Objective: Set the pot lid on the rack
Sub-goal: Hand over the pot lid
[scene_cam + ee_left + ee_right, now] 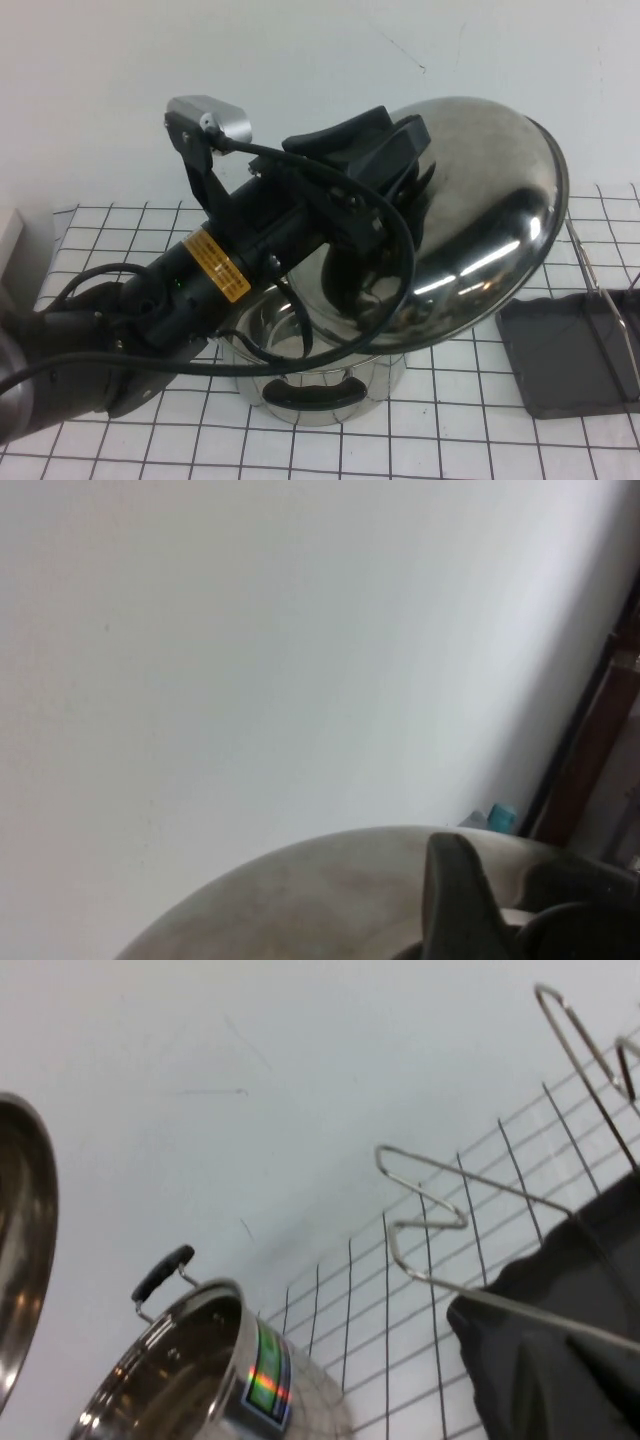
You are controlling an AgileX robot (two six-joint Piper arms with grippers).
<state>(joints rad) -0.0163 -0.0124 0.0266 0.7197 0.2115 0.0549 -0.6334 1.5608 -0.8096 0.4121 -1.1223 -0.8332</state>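
My left gripper (385, 165) is shut on the black knob of the pot lid (490, 200). It holds the shiny domed lid tilted in the air, above and to the right of the open steel pot (320, 385). In the left wrist view the lid's dome (330, 890) shows under one dark finger (455, 900). The rack (570, 360), a dark grey tray with thin wire dividers (590, 275), stands at the right, just below the lid's rim. My right gripper is out of the high view. Its wrist view shows the rack (540, 1360), the pot (190, 1360) and the lid's edge (20, 1240).
The table wears a white cloth with a black grid (450, 440). A white wall (300, 60) stands close behind. A pale box edge (8, 240) sits at the far left. The left arm and its cables lie across the left half of the table.
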